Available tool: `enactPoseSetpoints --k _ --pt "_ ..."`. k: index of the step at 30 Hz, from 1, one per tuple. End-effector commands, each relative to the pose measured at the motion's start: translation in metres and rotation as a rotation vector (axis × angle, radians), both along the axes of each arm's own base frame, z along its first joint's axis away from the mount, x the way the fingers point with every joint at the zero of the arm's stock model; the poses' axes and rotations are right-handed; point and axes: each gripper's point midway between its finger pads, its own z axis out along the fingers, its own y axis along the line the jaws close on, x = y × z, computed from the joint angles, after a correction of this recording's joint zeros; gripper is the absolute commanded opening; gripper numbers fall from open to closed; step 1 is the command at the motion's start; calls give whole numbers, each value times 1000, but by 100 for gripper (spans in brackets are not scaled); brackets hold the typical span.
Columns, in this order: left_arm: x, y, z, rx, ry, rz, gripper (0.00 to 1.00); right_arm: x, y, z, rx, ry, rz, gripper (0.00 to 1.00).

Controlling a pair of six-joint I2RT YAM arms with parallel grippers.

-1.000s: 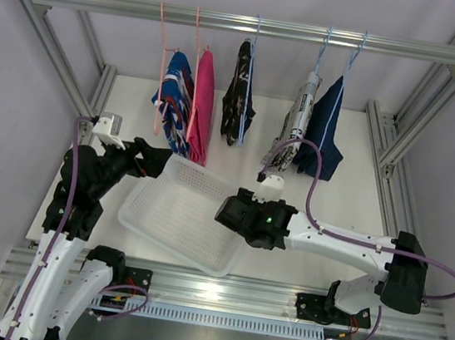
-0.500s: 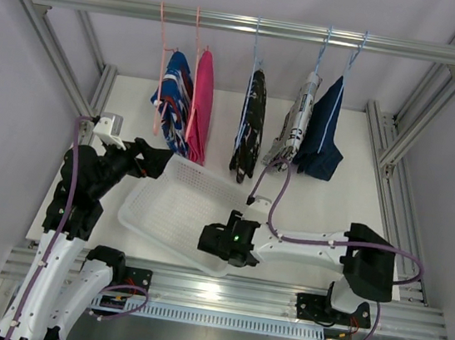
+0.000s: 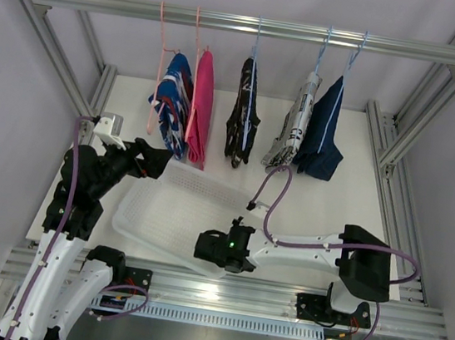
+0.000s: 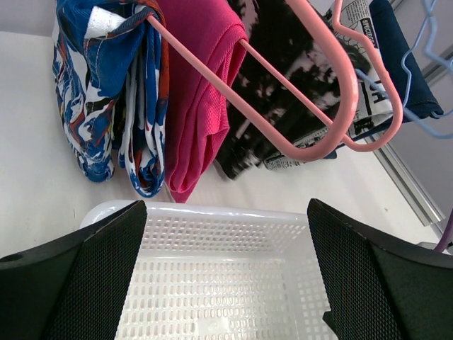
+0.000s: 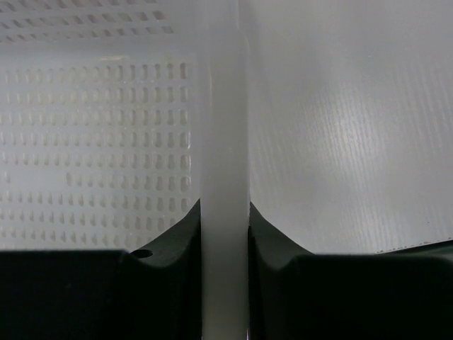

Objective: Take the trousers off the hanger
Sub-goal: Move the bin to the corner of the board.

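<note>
White tabletop [image 3: 330,217] inside an alu frame, w/ a rail [image 3: 255,26] across the top. All five trousers are on wire hangers hooked over it. Left to right:
- blue pair w/ red-white pattern [image 3: 169,104]
- plain pink pair [image 3: 202,108]
- black pair w/ white pattern [image 3: 243,117]
- white pair w/ black print [image 3: 296,125]
- dark blue denim pair [image 3: 323,132]

First two are on pink hangers [image 4: 352,88] and pressed up against each other. The other three are on light blue hangers [image 3: 324,44].

White perforated basket [image 3: 163,212] sits diagonally on the table, below the left-hand pairs. Right gripper [image 3: 205,247] is low at the basket's near-right corner. Its fingers [image 5: 177,241] pinch the rim btw them, and the wrist cam shows it sandwiched tight. Left gripper [image 3: 157,161] hovers over the basket's far-left end w/ fingers [image 4: 85,276] spread wide and nothing btw them. It's just in front of the blue and pink pairs, not touching either.
</note>
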Motion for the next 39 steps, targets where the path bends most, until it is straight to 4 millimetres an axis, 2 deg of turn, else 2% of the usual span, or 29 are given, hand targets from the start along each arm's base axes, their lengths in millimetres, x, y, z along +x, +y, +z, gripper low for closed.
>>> enactPoseSetpoints --k 1,9,13,15,16,17,18,22,30,36,39 --pt "-1 0 7 3 -21 -7 99 13 -35 21 -130 -85 -9 1" --pt "-1 1 8 6 -30 -4 100 29 -77 38 -235 -75 16 0" --pt "-2 1 10 5 -36 -5 99 40 -87 45 -225 -68 115 2" --pt "-1 1 9 6 -37 -7 99 43 -88 40 -186 -48 159 3" --pt "-1 1 8 6 -32 -7 99 44 -90 48 -181 -53 219 2" --pt "-1 1 8 6 -32 -7 99 42 -89 46 -155 -24 253 2" --pt "-1 0 9 6 -32 -7 99 49 -90 48 -125 -27 250 0" --pt "-1 1 8 8 -31 -3 99 53 -107 48 -157 20 346 0" --pt "0 2 8 10 -32 -1 99 62 -113 37 -210 103 471 0" --pt "1 3 5 15 -24 9 99 74 -127 3 -290 209 464 0" --pt "0 4 7 18 -30 13 99 76 -133 -8 -324 246 442 0"
